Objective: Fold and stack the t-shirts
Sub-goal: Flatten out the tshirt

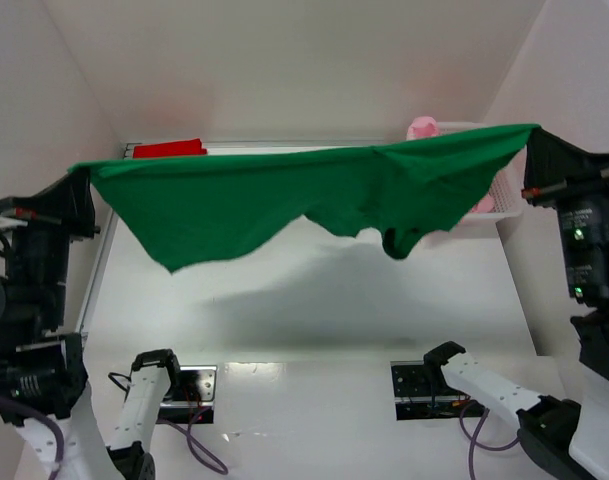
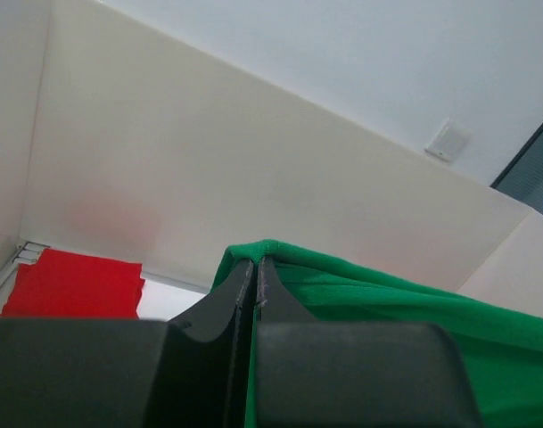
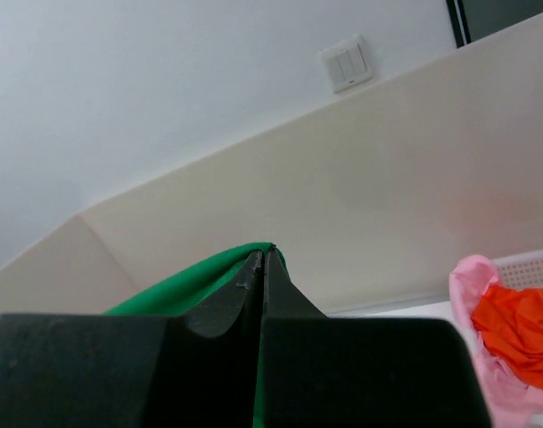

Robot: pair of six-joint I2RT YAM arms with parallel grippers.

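A dark green t-shirt (image 1: 284,200) hangs stretched in the air across the table, held by both ends. My left gripper (image 1: 84,175) is shut on its left corner, and my right gripper (image 1: 529,140) is shut on its right corner. In the left wrist view the green t-shirt (image 2: 387,312) folds over the pinched left gripper (image 2: 255,265). The right wrist view shows the green t-shirt (image 3: 191,276) wrapped round the closed right gripper (image 3: 264,254). A folded red t-shirt (image 1: 169,149) lies at the back left. Pink t-shirt (image 3: 476,294) and orange t-shirt (image 3: 521,325) sit bunched in the basket.
A white mesh basket (image 1: 502,195) stands at the back right, partly behind the green cloth. White walls enclose the table (image 1: 314,300) on three sides. Both arm bases sit at the near edge.
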